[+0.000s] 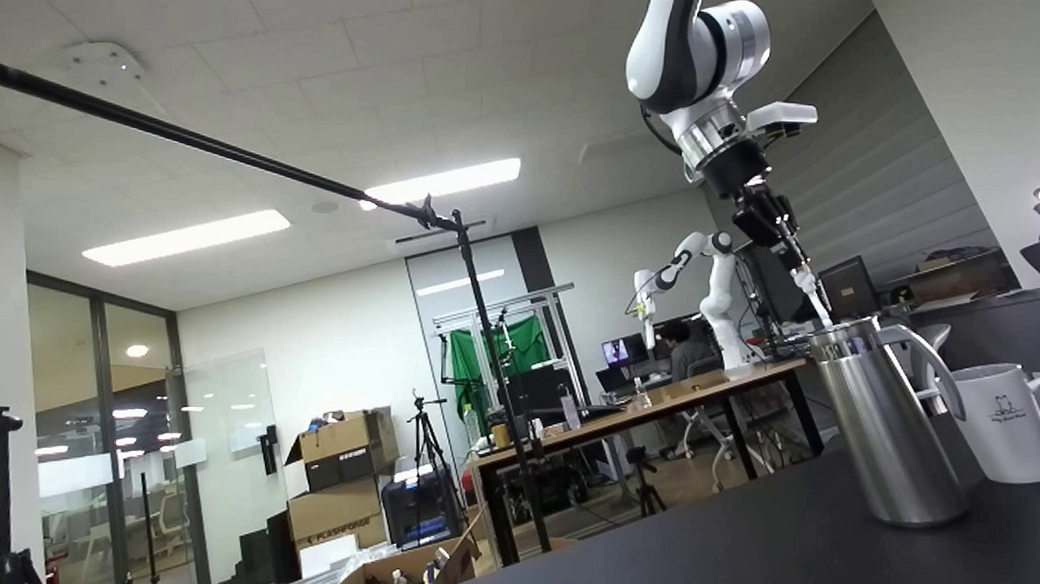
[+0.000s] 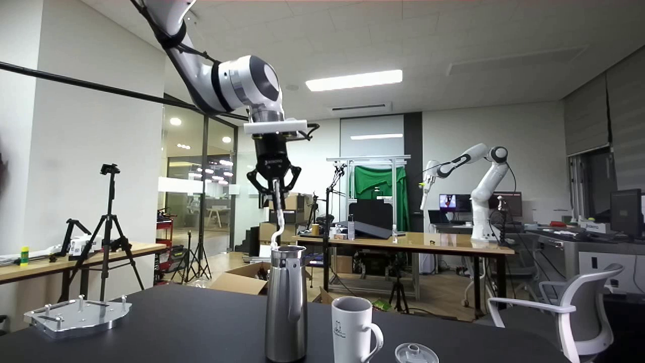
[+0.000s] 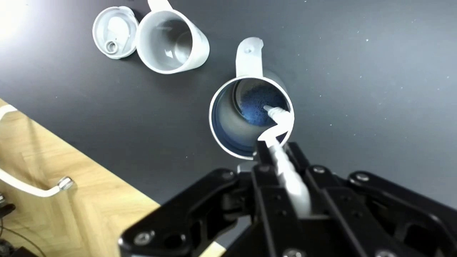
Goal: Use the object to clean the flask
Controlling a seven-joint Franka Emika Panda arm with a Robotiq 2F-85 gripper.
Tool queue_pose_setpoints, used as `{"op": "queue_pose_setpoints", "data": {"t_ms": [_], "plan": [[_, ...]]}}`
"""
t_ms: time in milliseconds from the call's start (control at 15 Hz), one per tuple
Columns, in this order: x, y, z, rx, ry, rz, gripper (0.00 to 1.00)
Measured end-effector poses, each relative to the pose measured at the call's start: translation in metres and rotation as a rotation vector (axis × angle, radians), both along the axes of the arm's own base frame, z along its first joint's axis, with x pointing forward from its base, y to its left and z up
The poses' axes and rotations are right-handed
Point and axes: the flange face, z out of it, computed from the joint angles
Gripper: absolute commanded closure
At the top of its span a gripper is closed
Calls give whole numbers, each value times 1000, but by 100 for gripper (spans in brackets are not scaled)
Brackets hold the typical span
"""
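I found my gripper (image 3: 279, 147) pinching the white stick (image 2: 280, 214), its lower end deep inside the flask (image 2: 282, 307). Grasping was complete, insertion begun; scrubbing and withdrawal, I judged, remained. Wall contact could not be confirmed.

In an exterior view, the camera is leaning sideways, low over the flat black surface (image 1: 737, 556), facing upward. In an exterior view, the camera is facing nearly level, near the tall brushed-silver metal flask (image 2: 285, 333). Both exterior views are sharing flask and surface. The wrist view is looking down from close, past the black jointed end effector (image 3: 280, 151), into the flask.
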Motion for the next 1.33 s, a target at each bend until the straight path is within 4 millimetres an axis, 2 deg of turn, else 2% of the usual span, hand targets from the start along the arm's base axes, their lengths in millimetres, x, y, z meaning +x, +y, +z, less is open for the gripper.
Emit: {"op": "queue_pose_setpoints", "data": {"t_ms": [200, 333, 533, 933, 1067, 1200, 1333], "plan": [[4, 1, -35, -2, 50, 2, 96], [5, 4, -41, -2, 56, 7, 96], [7, 10, -23, -1, 25, 18, 96], [-1, 16, 61, -9, -102, 34, 96], [-5, 16, 77, -8, -128, 33, 96], [-5, 16, 75, -7, -126, 33, 96], [-4, 16, 56, 1, -109, 34, 96]]}}
